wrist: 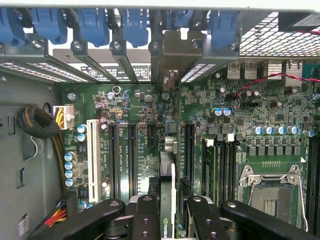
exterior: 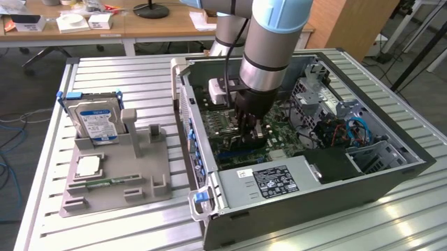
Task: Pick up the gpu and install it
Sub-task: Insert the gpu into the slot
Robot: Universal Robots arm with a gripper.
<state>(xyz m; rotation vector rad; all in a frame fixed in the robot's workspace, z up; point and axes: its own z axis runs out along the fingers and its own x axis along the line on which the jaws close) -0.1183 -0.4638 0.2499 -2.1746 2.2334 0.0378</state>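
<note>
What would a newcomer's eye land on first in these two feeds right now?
First the arm, plunging from the top of the exterior view into the open computer case, its gripper low over the green motherboard. In the wrist view, the gpu stands edge-on between the black fingers, over the motherboard's slots. On the exterior view's left, the blue-labelled hard drive stands in a grey tray.

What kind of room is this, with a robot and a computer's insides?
Probably a robotics lab or workshop: an opened computer case on a slatted metal table, a hard drive in a grey holder, and cluttered desks behind.
</note>
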